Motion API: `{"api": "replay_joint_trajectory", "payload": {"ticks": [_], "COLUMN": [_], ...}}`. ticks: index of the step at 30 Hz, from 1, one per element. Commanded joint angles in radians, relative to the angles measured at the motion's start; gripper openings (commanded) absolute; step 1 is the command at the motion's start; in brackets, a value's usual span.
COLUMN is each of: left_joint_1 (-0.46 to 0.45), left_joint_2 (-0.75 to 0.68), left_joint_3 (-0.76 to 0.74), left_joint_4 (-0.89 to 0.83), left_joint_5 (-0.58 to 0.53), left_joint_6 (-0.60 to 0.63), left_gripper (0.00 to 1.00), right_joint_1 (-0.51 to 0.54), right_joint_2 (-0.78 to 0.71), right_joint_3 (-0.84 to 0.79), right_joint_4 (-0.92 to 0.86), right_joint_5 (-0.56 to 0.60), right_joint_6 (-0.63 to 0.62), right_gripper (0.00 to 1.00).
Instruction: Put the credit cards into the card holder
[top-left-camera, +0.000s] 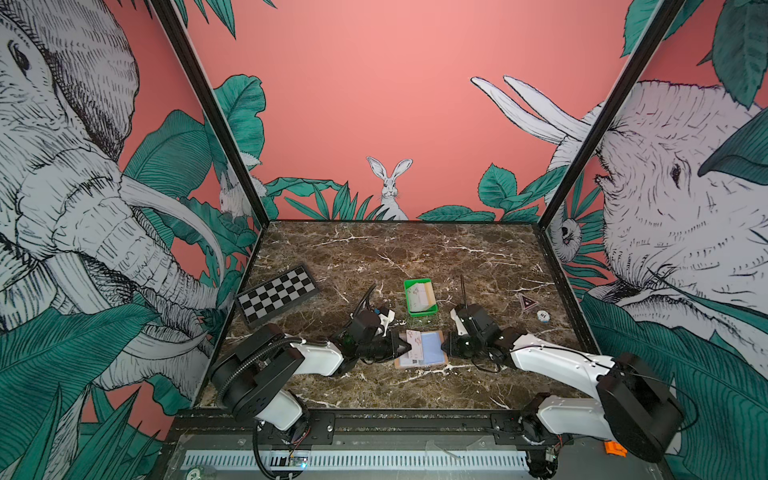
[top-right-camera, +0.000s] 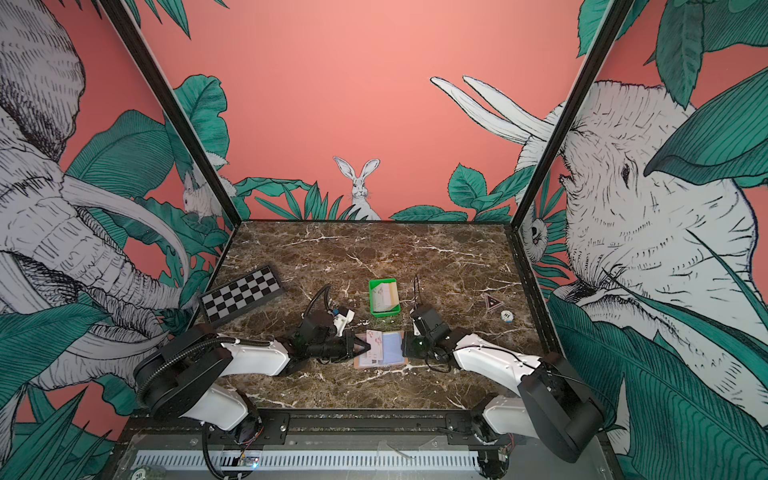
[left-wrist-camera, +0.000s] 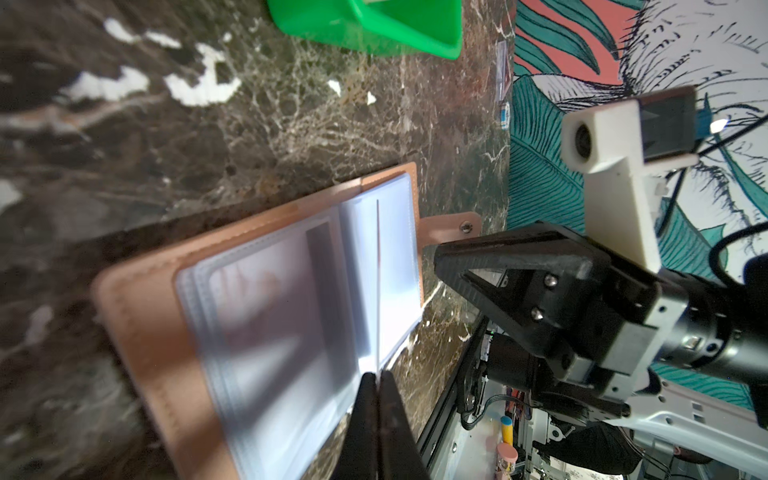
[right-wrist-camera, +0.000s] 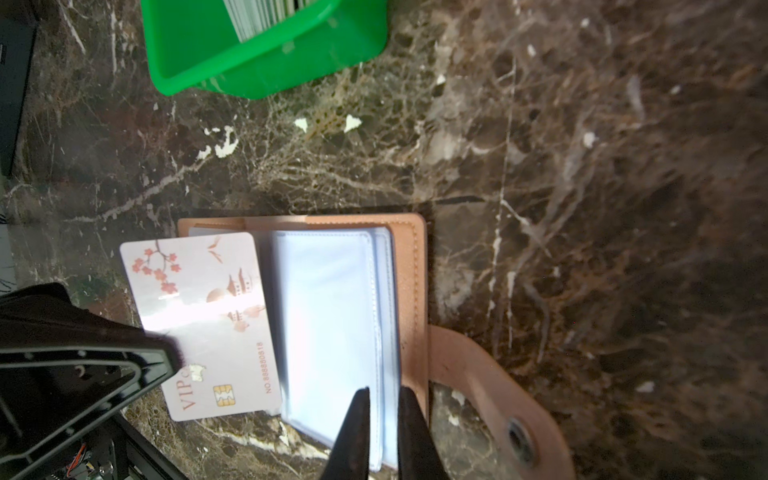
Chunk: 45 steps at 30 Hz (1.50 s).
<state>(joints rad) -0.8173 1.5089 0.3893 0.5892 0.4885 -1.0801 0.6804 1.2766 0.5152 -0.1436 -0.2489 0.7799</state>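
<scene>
The tan card holder (top-left-camera: 432, 348) lies open on the marble near the front, bluish sleeves (right-wrist-camera: 332, 316) up, snap strap (right-wrist-camera: 478, 386) out to one side. My left gripper (left-wrist-camera: 377, 376) is shut on a pale credit card (right-wrist-camera: 199, 320) printed with blossoms. It holds the card tilted over the holder's left half, its far edge at the sleeves by the fold. More credit cards (top-left-camera: 422, 296) stand in the green tray (top-left-camera: 424, 312). My right gripper (right-wrist-camera: 384, 392) is slightly open at the outer edge of the sleeve stack beside the strap.
A folded chessboard (top-left-camera: 276, 299) lies at the left. A triangle sticker (top-left-camera: 528, 302) and a round poker chip (top-left-camera: 542, 316) sit at the right. The green tray is just behind the holder. Printed walls enclose three sides of the table.
</scene>
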Motion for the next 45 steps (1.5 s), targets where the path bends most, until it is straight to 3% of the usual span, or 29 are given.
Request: {"api": "replay_joint_trajectory", "payload": {"ticks": [1, 45], "left_joint_1": [0.003, 0.002], "left_joint_2": [-0.005, 0.171], "left_joint_3": [-0.029, -0.067], "left_joint_4": [0.046, 0.297], "left_joint_5": [-0.023, 0.025], "left_joint_6": [-0.036, -0.158], "left_gripper": [0.0, 0.0], "right_joint_1": [0.005, 0.024], "right_joint_2": [0.02, 0.064], "right_joint_3": [-0.014, 0.009], "right_joint_4": [0.021, -0.048], "right_joint_5": [-0.013, 0.039], "right_joint_6": [0.004, -0.025], "right_gripper": [0.16, 0.17]}}
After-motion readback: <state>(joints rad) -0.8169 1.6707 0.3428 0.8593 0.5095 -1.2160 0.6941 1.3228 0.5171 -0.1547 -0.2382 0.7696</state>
